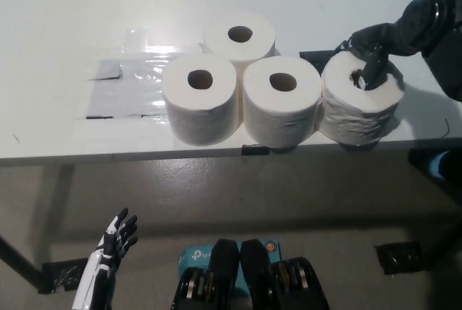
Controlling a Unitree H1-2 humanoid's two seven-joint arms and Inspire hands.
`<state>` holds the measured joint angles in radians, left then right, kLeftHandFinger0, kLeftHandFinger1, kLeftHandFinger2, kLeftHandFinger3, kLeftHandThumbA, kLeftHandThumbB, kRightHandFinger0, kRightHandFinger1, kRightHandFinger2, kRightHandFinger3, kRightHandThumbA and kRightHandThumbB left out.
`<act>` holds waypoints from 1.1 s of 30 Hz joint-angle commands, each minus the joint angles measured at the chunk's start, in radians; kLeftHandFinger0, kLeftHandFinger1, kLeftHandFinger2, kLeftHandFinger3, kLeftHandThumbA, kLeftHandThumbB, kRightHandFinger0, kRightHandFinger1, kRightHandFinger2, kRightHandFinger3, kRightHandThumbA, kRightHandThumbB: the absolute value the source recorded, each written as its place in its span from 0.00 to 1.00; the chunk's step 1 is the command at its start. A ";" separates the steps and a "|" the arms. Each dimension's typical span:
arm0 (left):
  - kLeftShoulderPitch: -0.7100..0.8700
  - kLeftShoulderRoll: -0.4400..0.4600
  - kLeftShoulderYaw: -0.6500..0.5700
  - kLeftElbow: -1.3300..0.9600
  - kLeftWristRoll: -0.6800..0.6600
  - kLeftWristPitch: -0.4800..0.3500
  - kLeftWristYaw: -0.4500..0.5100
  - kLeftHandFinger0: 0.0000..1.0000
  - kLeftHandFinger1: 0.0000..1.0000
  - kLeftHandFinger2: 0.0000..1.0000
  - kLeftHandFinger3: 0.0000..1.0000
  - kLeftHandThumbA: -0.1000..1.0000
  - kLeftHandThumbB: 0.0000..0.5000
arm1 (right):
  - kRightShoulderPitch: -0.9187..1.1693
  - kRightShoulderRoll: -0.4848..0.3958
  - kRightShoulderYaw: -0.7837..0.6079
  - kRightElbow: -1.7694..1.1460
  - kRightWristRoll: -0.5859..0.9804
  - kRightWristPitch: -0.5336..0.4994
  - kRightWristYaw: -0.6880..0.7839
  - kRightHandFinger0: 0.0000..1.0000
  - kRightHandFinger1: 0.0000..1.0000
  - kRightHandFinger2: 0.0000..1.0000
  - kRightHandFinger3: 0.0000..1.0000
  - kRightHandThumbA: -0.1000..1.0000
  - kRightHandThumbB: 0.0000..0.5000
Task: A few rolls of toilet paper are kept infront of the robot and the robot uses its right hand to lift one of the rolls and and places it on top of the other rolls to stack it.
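Four white toilet paper rolls stand on end on the white table [65,21]. The back roll [249,50] sits behind the front-left roll [199,111] and the middle roll [281,115]. The rightmost roll [357,111], looser and ragged, stands near the table's front edge. My black right hand [369,53] rests on top of it, one finger down in the core and the others curled over its far rim. The roll rests on the table. My white left hand [112,252] hangs low at the lower left, below the table, fingers apart.
A clear plastic sheet [126,82] is taped flat to the table left of the rolls. The table's front edge [144,155] runs just before the front rolls. A blue box [193,256] lies on the floor below.
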<state>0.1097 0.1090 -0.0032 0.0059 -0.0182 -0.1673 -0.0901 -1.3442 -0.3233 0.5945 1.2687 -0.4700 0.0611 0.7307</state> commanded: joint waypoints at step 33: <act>-0.007 0.007 0.018 -0.019 -0.008 -0.056 0.001 1.00 1.00 1.00 1.00 1.00 0.20 | 0.298 -0.054 -0.646 0.007 0.302 -0.177 -0.621 0.00 0.01 0.30 0.17 0.84 0.02</act>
<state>0.1070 0.1083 0.0055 0.0063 -0.0181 -0.1723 -0.0893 -1.0550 -0.3646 0.0287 1.2633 -0.2893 -0.0804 0.1920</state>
